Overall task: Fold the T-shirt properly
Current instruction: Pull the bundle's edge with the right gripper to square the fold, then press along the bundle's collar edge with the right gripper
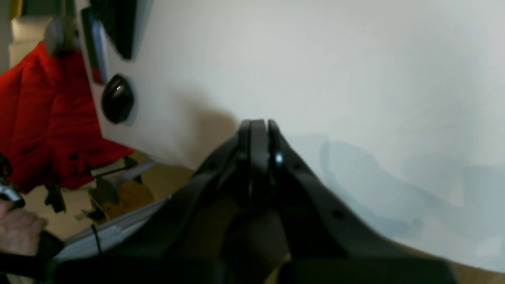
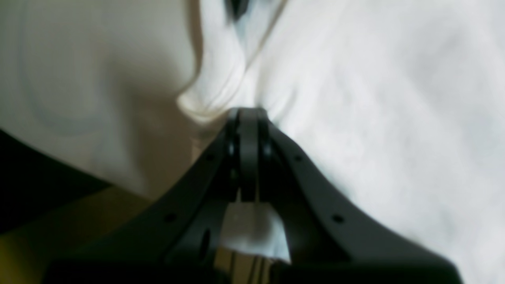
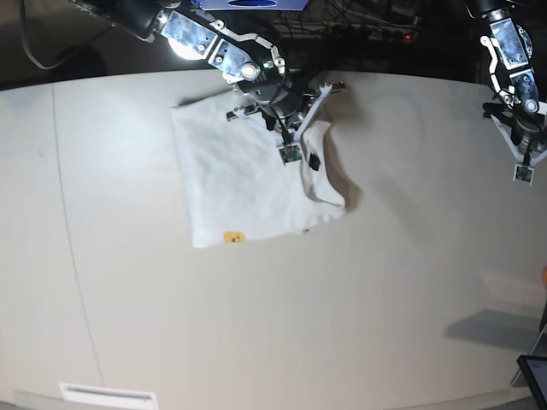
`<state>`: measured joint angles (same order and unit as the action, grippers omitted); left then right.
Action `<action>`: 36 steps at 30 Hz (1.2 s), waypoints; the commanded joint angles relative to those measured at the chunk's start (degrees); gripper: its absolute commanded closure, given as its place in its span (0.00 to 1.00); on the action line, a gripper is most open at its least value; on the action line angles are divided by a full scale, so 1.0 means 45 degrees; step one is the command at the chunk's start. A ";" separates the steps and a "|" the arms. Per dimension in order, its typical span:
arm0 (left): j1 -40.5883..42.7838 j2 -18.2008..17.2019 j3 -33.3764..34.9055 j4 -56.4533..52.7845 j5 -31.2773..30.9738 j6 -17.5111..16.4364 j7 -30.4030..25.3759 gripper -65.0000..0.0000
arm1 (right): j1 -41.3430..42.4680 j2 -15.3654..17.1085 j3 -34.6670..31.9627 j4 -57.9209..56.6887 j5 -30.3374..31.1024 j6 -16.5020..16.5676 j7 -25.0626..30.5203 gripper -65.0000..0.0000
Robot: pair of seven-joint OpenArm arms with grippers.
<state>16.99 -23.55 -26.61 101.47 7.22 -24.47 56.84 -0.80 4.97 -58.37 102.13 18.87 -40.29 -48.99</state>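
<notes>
The white T-shirt [image 3: 248, 184] lies partly folded at the back middle of the table, with a yellow bit of print [image 3: 233, 237] at its front edge and a small black label [image 3: 314, 161] near its right side. My right gripper [image 3: 285, 128] is raised above the shirt's upper right part. In the right wrist view the right gripper [image 2: 247, 111] is shut above the T-shirt [image 2: 355, 118], whose cloth puckers below the fingertips. My left gripper [image 3: 520, 143] hangs at the far right, apart from the shirt. The left gripper [image 1: 258, 123] is shut and holds nothing.
The pale table [image 3: 256, 325] stretches wide in front of the shirt. At the table's edge in the left wrist view lie a black rounded object [image 1: 117, 98] and a dark flat device [image 1: 114, 27]. Beyond them are red fabric [image 1: 47, 118] and a person's hand [image 1: 17, 232].
</notes>
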 commanded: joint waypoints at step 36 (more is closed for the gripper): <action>0.0570 0.0965 -0.0016 -0.1714 0.4148 0.0055 -0.1564 1.00 | 0.2727 -0.2209 -0.1046 -0.3383 -0.0140 0.0524 0.0504 1.00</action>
<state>19.55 -18.39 -26.28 92.73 25.30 -24.84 49.89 10.37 -4.27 -63.33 86.26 19.16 -37.65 -47.86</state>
